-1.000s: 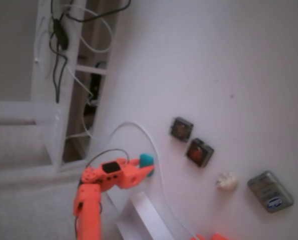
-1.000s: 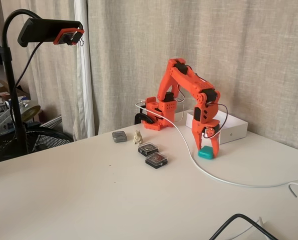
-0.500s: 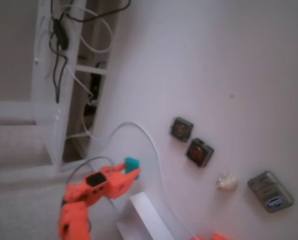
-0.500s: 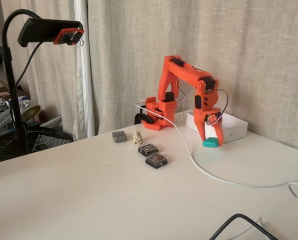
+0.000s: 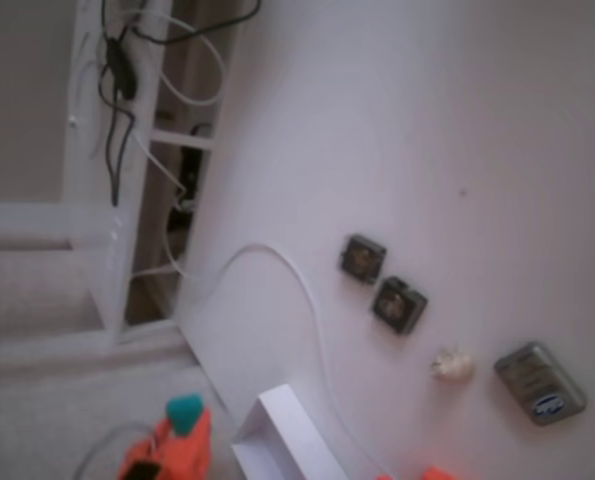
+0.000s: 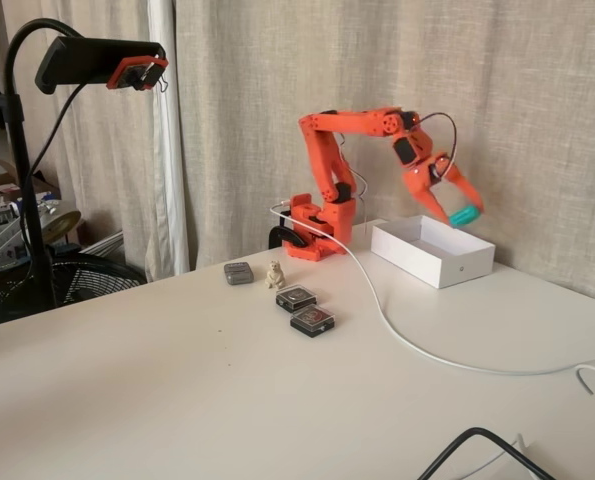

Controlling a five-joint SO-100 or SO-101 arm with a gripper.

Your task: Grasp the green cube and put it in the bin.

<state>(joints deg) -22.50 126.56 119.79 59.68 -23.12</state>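
Gripping the green cube (image 6: 464,215), the claw (image 6: 460,213) hangs above the bin (image 6: 433,253), white cable (image 6: 397,325) beside

We see open air between end effector (image 6: 460,210) and bin (image 6: 433,252); bin's top unobstructed. White cable (image 6: 397,325) crosses table (image 6: 177,400) beside it.

We see the green cube (image 6: 463,216) held in the gripper (image 6: 460,213) above the bin (image 6: 432,254), right of the arm's base (image 6: 315,226).
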